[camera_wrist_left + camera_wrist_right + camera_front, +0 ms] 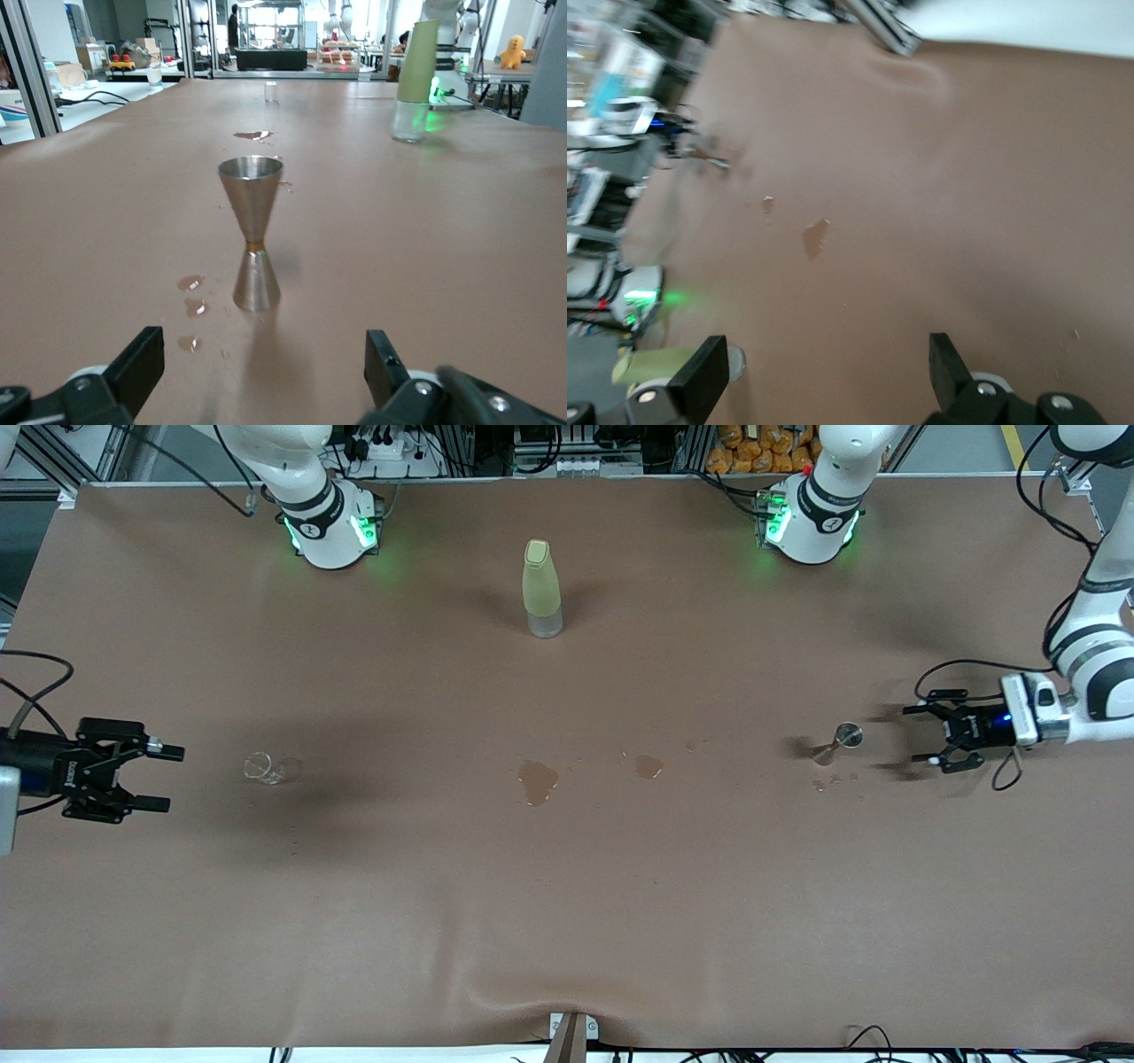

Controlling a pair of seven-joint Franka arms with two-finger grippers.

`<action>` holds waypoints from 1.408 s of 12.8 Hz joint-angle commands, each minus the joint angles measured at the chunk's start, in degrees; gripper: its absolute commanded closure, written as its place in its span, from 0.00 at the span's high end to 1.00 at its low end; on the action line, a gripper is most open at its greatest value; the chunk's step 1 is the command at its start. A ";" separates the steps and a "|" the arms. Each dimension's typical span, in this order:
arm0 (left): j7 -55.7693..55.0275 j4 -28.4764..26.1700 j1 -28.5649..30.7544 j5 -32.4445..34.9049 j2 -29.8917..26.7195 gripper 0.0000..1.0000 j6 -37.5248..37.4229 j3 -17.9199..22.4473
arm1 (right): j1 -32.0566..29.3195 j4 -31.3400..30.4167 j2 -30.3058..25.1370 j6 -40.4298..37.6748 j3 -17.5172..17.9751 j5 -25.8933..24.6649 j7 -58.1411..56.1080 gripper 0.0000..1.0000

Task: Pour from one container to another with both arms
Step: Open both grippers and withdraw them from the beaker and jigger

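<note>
The tiny clear glass cup point(264, 768) stands on the brown table toward the right arm's end. My right gripper point(174, 779) hovers open beside it, a clear gap away, with nothing between its fingers. The right wrist view shows that gripper point(826, 363) over bare table, and the cup is out of that view. The silvery hourglass jigger point(842, 744) stands upright toward the left arm's end. My left gripper point(912, 735) is open just short of it, empty. In the left wrist view the jigger point(252, 230) stands ahead of the open gripper point(263, 352), and the cup point(271, 90) shows far off.
A tall pale yellow-green bottle point(541, 588) stands mid-table near the robots' bases. Two wet puddles point(537, 781) point(648, 765) lie between cup and jigger. Small drops point(833, 782) dot the table by the jigger. The table cover is rumpled at the front edge point(567, 1001).
</note>
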 commanded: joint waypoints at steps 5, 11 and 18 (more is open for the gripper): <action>-4.26 0.74 0.91 9.89 -17.59 1.00 -1.52 -0.36 | 11.75 -1.77 -8.01 2.79 -0.25 -27.49 35.14 1.00; -40.23 2.67 0.30 18.41 -30.08 1.00 -1.52 -3.24 | 10.63 -3.70 -17.41 -0.20 -0.17 -42.54 39.12 1.00; -86.11 6.98 0.30 26.78 -33.43 1.00 -1.61 -15.91 | 5.79 -13.19 -29.64 1.37 -0.17 -43.07 41.15 1.00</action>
